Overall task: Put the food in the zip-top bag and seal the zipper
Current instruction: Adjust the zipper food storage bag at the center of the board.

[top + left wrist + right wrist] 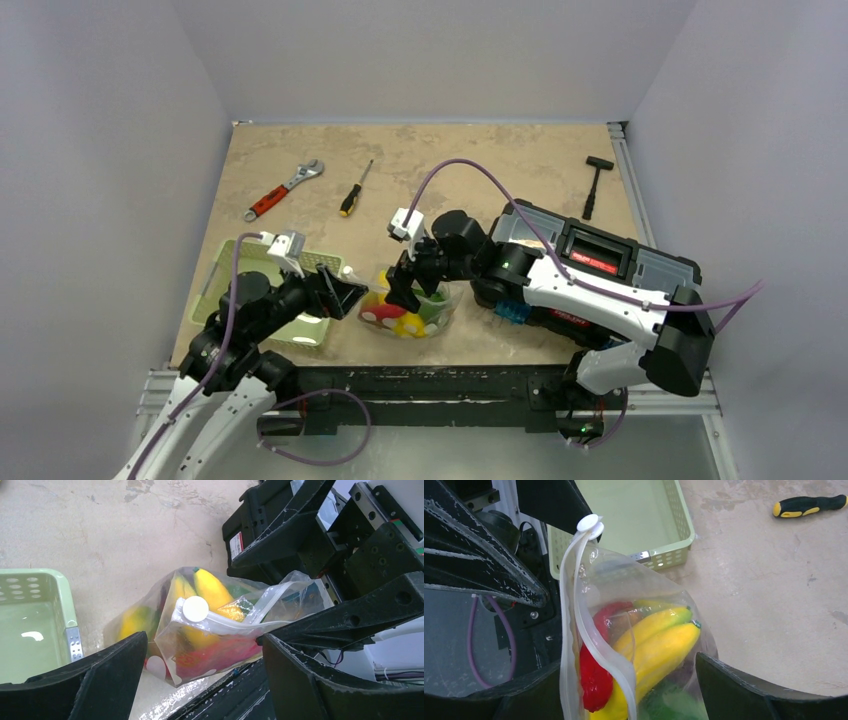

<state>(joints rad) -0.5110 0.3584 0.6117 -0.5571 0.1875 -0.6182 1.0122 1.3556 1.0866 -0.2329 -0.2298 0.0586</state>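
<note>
At the near edge of the mottled beige counter [470, 160], the left pincer [203, 637] is seen released, its black fingers spread wide with nothing gripped between them. It is pointed at the clear, floppy zip-top bag printed with whitish round dots [410, 315], which rests just beyond it. The bag is set on the counter between the pale green mesh basket [222, 290] on the left and the black lidded toolbox [600, 255] on the right. The right pincer [628, 660] is held over the bag, likewise released, its fingers parted to either side of the plastic. Through the plastic the toy food [659, 640] is seen packed together: yellow banana shapes, a red piece and something green. The thin clear zipper strip [572, 630] is ended by a white round knob; whether it is pressed shut along its length cannot be made out. The bag's bottom is cut off in the right wrist view. Farther back lie a red-handled wrench [283, 190], a black-and-yellow screwdriver [354, 192] and a black hammer [594, 185].
</note>
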